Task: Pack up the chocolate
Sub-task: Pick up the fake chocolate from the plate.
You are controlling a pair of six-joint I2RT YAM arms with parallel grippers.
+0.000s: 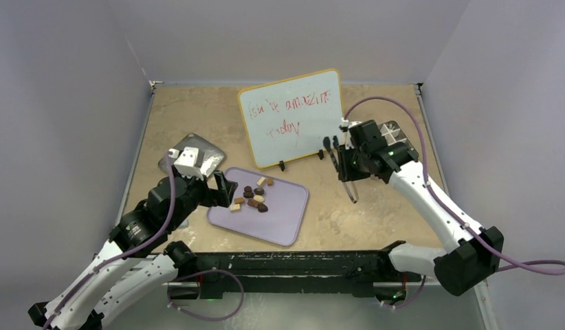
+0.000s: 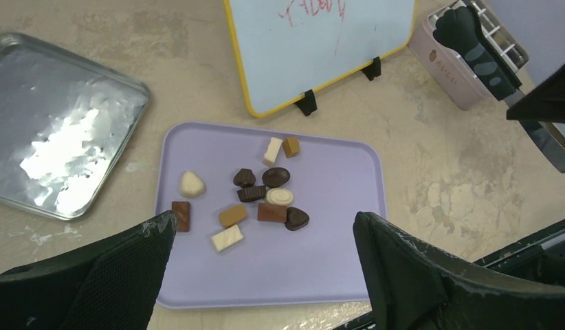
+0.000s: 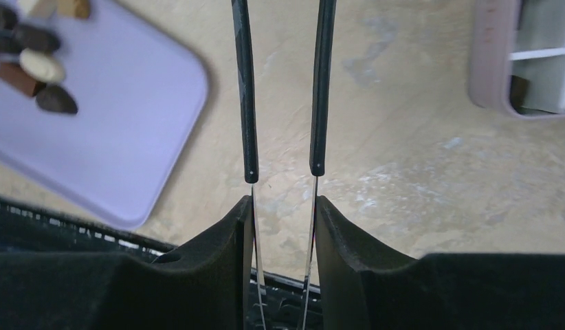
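Note:
The chocolate point(image 1: 253, 196) lies as several small dark brown, tan and cream pieces on the lavender tray point(image 1: 286, 213), and shows close up in the left wrist view point(image 2: 259, 196). My left gripper point(image 1: 225, 187) is open and empty above the tray's near left part point(image 2: 264, 227). My right gripper point(image 1: 345, 161) is shut on a pair of black-tipped metal tongs point(image 1: 351, 189), held above bare table right of the tray. In the right wrist view the tongs' arms point(image 3: 247, 89) stand apart; their tips are out of frame. The pale pink gridded box point(image 3: 520, 62) is at the right.
A whiteboard point(image 1: 291, 117) with red writing stands on feet behind the tray. A shiny metal tray point(image 2: 60, 158) lies left of the lavender tray. The pink box point(image 2: 458, 69) sits right of the whiteboard, partly hidden by my right arm. Walls enclose the table.

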